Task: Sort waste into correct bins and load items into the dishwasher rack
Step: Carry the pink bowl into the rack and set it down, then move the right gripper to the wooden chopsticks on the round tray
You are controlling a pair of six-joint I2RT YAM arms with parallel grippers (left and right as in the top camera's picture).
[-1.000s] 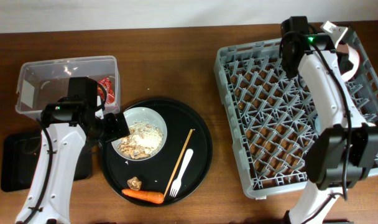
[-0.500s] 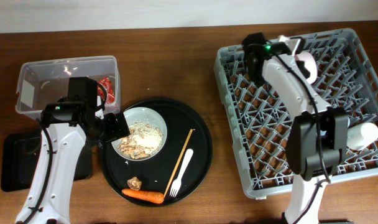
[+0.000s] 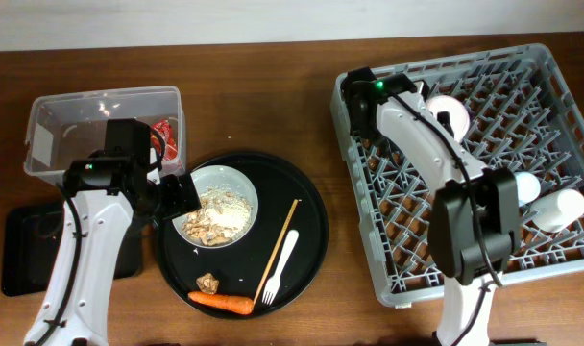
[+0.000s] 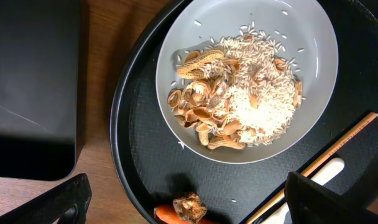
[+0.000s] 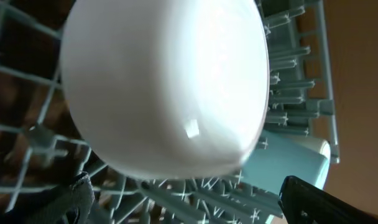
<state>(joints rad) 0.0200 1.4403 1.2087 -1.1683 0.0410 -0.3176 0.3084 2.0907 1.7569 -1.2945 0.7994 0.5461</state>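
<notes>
My left gripper (image 4: 189, 193) hangs open over the round tray's left side, just above the brown lump (image 4: 189, 206) and carrot (image 4: 170, 216), by the pale bowl (image 4: 245, 81) of rice scraps. Chopsticks (image 3: 278, 245) and a white fork (image 3: 281, 261) lie right of the bowl. The red wrapper (image 3: 165, 137) is in the clear tub (image 3: 52, 115). Over the back of the grey rack (image 3: 369, 231), my right gripper (image 5: 198, 205) is open, with the small pink bowl (image 5: 164, 87) resting upside down on the pegs just beyond its fingers. A blue cup (image 5: 295, 165) lies beside it.
A shallow black tray (image 3: 28, 255) sits left of the round black tray (image 3: 311, 207), partly under my left arm. A cream cup (image 3: 561, 207) lies on the rack's right side. My right arm stretches across the rack's middle.
My right arm swung left from the rack's far right corner along its back, and the gripper opened, leaving the pink bowl on the pegs. The left arm has not moved.
</notes>
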